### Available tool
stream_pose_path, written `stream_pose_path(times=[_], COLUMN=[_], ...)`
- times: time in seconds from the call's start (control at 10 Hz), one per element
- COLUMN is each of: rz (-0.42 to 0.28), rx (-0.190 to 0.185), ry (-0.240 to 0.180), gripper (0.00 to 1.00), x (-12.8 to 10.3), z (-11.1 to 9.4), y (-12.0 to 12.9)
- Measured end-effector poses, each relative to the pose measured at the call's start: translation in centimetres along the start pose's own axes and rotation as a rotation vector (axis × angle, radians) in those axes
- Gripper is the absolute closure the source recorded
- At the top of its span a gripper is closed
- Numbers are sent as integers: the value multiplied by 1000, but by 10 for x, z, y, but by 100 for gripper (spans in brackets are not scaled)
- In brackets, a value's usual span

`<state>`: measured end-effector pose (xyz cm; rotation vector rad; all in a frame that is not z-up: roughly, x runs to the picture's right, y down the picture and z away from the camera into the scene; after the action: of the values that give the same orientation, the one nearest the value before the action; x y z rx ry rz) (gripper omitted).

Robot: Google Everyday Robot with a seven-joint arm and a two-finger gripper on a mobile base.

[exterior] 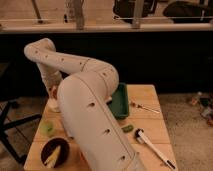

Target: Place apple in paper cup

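The white paper cup stands at the table's far left edge. My gripper is at the end of the white arm, pointing down right above the cup and partly hidden by the wrist. A small orange-red spot, the apple, shows at the gripper's tip just over the cup's rim. I cannot tell whether the apple is still held or touches the cup.
A pale green round object and a dark brown bowl sit at front left. A green tray is at the back. A white-handled tool, a thin utensil and a small green piece lie at right. My arm covers the table's middle.
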<state>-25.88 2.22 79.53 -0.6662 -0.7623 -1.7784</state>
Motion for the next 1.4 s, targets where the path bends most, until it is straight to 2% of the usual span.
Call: stream_pose_path(times=[0.6, 0.9, 1.1, 1.4], rz=[-17, -50, -71, -93], rx=[11, 77, 144, 202], ry=[5, 11, 18, 19], gripper=[100, 100, 100, 100], x=[2, 0, -2, -2], z=[3, 3, 1, 1], y=[-4, -8, -8, -9])
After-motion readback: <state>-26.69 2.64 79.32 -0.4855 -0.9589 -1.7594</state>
